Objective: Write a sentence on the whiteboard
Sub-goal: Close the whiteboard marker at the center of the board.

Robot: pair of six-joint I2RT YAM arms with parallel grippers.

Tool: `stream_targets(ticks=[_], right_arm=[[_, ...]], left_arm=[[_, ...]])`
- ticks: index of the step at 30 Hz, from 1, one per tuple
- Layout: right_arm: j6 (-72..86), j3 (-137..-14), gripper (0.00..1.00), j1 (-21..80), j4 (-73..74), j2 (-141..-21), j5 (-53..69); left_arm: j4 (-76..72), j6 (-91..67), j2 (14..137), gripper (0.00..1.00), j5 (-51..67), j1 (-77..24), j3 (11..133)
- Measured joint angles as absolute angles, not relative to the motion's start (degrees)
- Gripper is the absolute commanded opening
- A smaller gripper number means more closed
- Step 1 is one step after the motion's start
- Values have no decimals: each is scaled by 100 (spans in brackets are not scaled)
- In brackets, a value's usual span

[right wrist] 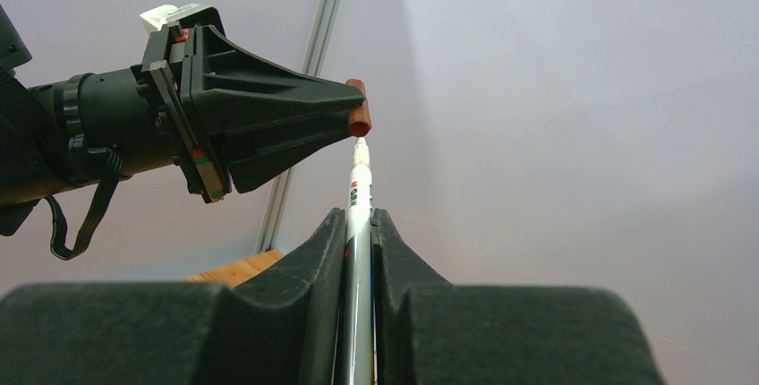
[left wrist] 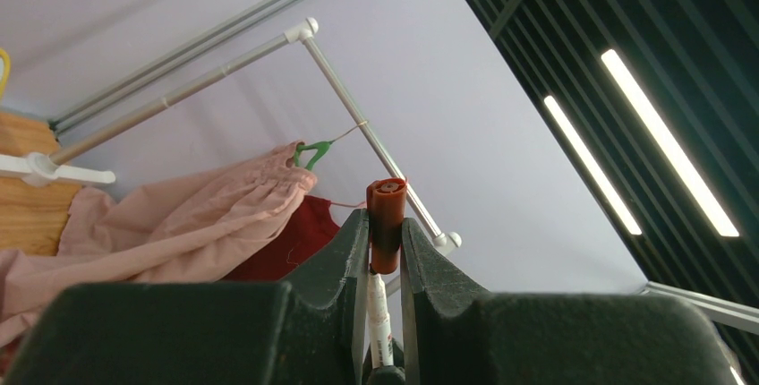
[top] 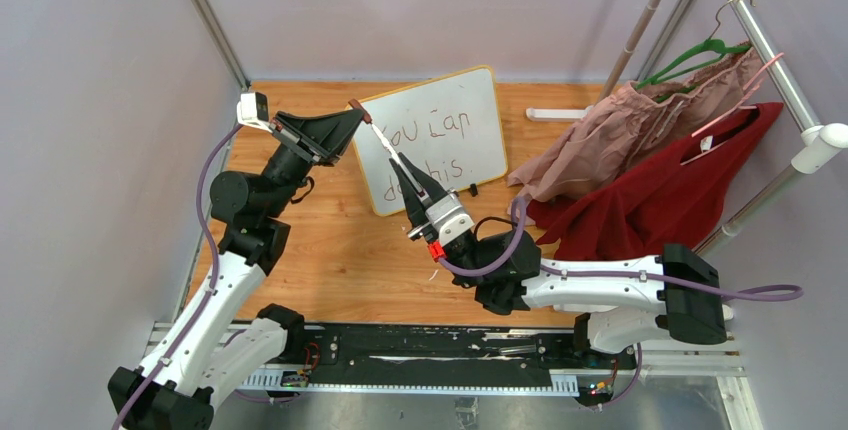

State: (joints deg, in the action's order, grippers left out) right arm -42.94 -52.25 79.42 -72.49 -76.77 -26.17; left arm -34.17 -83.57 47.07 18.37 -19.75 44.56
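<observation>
left gripper (top: pixel 356 111): pressed together on the red-brown cap (top: pixel 354 104). in my left wrist view the cap stands upright between the two black fingers, with its closed end poking out above them.
right gripper (top: pixel 404 174): pinching the white marker (top: pixel 385 145) by its barrel. the marker runs straight out past the fingertips toward the cap.
marker and cap: lined up end to end. on the right wrist camera the marker tip sits just under the cap's open end, but the angle is poor and i can't tell whether they touch or a sliver of gap remains.
arms: the left one reaches in from the left and the right one from the right. the two grippers meet above the left part of the board, and both are up off the table.
whiteboard (top: pixel 486 110): on the wooden table (top: pixel 340 240), toward the far middle and turned a little askew. its yellow-orange frame shows most of the way round. seen from above, the marker and the right gripper cross in front of its left half.
sentence (top: pixel 430 130): dark handwriting in two lines, "you can" above and "do this" below. the start of the lower line is partly hidden behind the right gripper.
right side: a pink garment (top: pixel 620 130) and a red garment (top: pixel 660 190) hang from the metal rail (top: pixel 770 60), the pink one on a green hanger (top: pixel 690 55). their hems spill onto the table just beside the board's right edge.
</observation>
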Motion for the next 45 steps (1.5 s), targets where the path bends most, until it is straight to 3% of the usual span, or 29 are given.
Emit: stream_targets(ticks=[45], right_arm=[[-4134, -5194, 0, 7946, -7188, -7502, -2615]], left_arm=[[-3424, -8313, 4676, 0, 1730, -2010, 4434]])
